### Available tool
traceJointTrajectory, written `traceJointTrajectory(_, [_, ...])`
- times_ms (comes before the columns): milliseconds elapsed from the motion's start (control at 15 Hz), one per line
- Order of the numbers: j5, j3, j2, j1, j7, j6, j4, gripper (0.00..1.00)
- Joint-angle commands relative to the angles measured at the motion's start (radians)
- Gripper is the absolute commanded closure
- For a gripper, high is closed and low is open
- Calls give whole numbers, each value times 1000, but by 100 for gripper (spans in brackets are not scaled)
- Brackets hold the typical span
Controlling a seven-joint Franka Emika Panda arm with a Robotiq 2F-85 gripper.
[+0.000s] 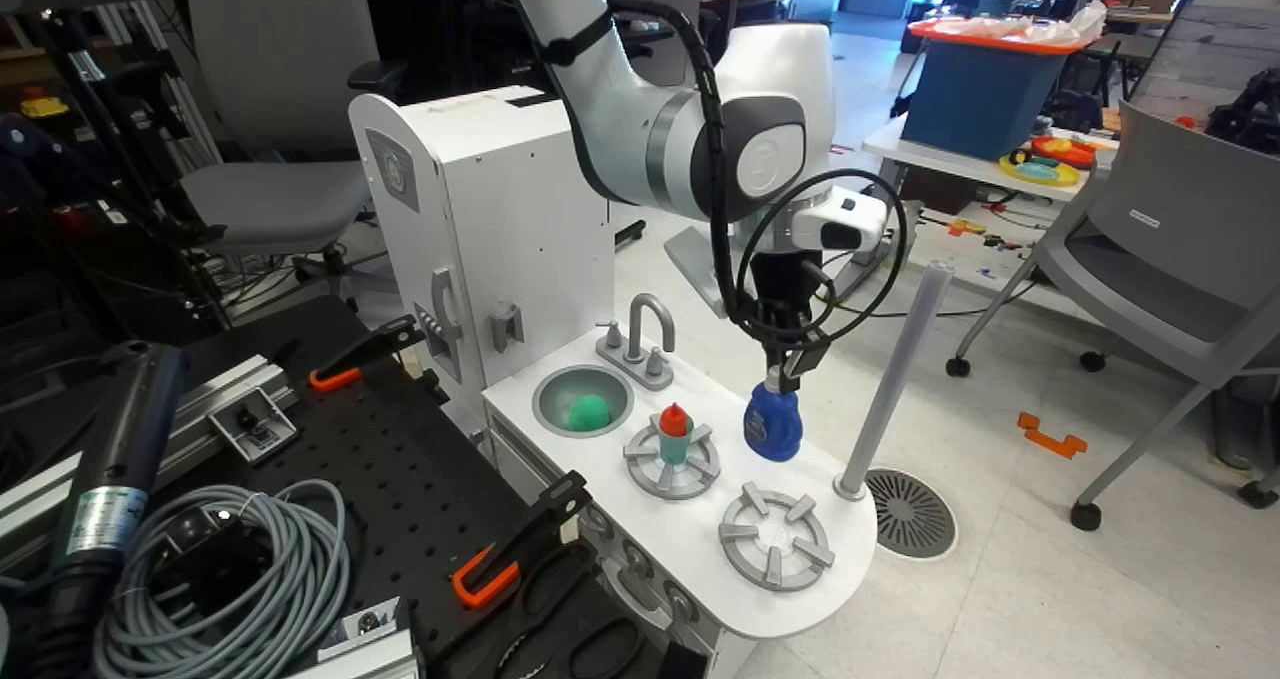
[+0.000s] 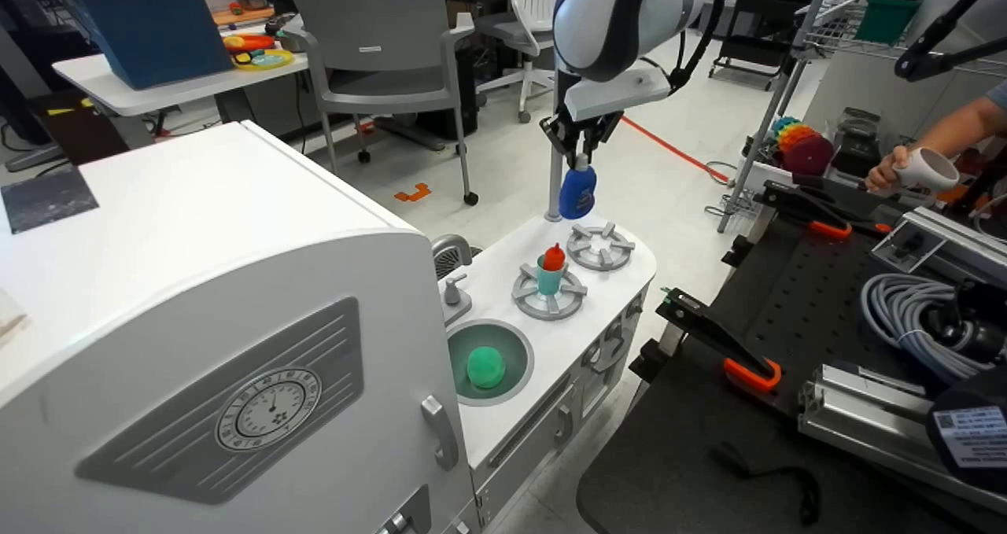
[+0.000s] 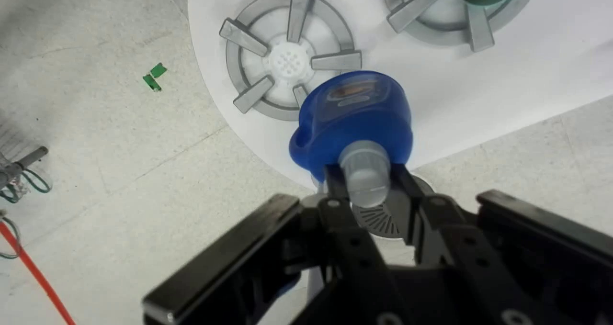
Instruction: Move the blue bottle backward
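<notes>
The blue bottle (image 1: 773, 425) has a grey-white cap and hangs upright from my gripper (image 1: 785, 381), raised above the white counter of a toy kitchen. It also shows in an exterior view (image 2: 578, 193), near the counter's far end. In the wrist view the bottle (image 3: 357, 117) has its label and side handle in sight, and its base is partly hidden. My gripper (image 3: 368, 174) is shut on its cap, with one finger on each side. The gripper also shows in an exterior view (image 2: 581, 159).
A burner (image 1: 775, 536) lies at the counter's rounded end. A teal cup (image 1: 674, 447) with a red-topped item (image 1: 674, 420) stands on another burner. A grey post (image 1: 895, 379) rises from the back edge. The sink (image 2: 511, 384) holds a green round thing (image 2: 485, 366); a faucet (image 1: 652, 324) stands behind it.
</notes>
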Motion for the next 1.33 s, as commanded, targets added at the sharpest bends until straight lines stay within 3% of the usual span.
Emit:
traceJointTrajectory(0, [29,0,112,-14,35,1,140,93])
traceJointTrajectory(733, [73,8,393,-25,124,-66,516,93])
traceJointTrajectory(1267, [94,61,450,-62,111,-159,614,93])
